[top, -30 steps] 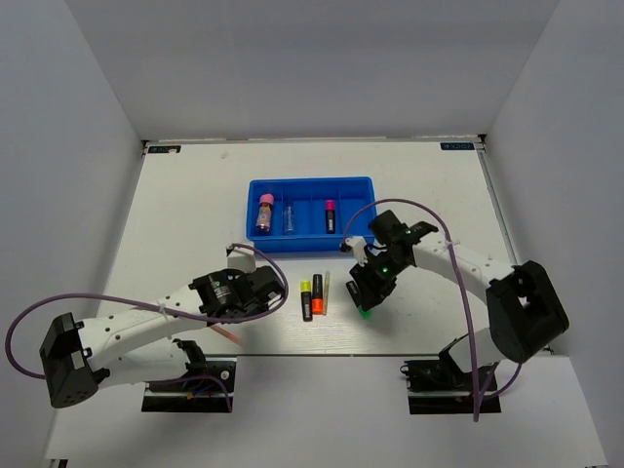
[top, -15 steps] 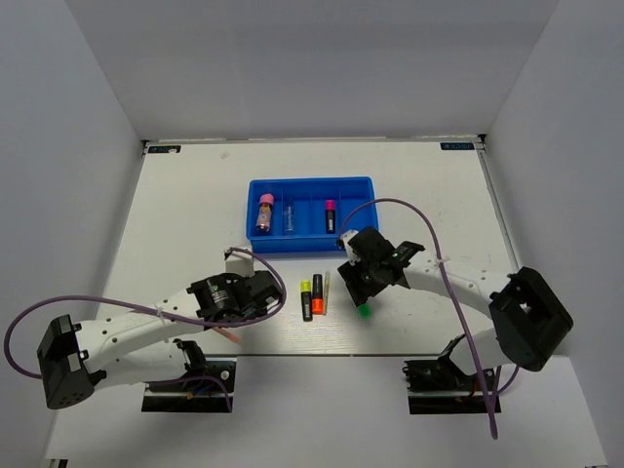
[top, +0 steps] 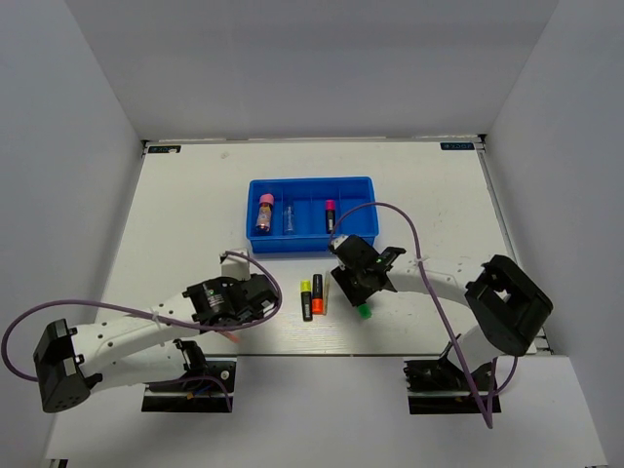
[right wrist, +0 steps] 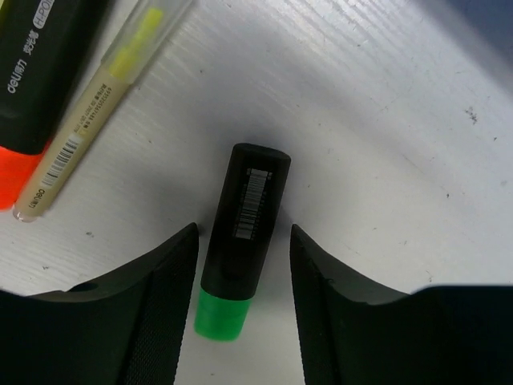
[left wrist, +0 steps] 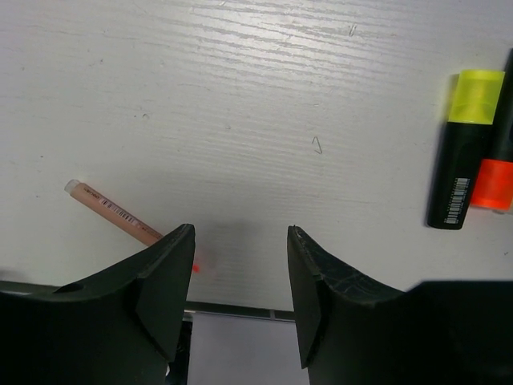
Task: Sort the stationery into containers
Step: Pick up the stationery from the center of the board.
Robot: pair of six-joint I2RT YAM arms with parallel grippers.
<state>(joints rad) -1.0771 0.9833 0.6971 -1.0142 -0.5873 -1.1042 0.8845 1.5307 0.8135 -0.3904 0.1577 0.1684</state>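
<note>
Green-tipped highlighter [right wrist: 240, 241] flanked by parted, unclamped jaws of right gripper [right wrist: 243, 231], left gripper [left wrist: 240, 237] parted too, held nothing, pink-orange stick [left wrist: 112, 212] beside it.

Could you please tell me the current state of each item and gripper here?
Left gripper: open, empty.
Right gripper: open, straddling green highlighter.
Green highlighter: lying on table.
Pink stick: on table, by left gripper.
Yellow highlighter: on table.
Orange highlighter: on table.
Beige stick: on table.
Tray: holds tube, bottle, marker.

White table [top: 175, 214] holds blue tray [top: 310, 181], highlighters [top: 305, 293] and sticks [left wrist: 120, 215].
</note>
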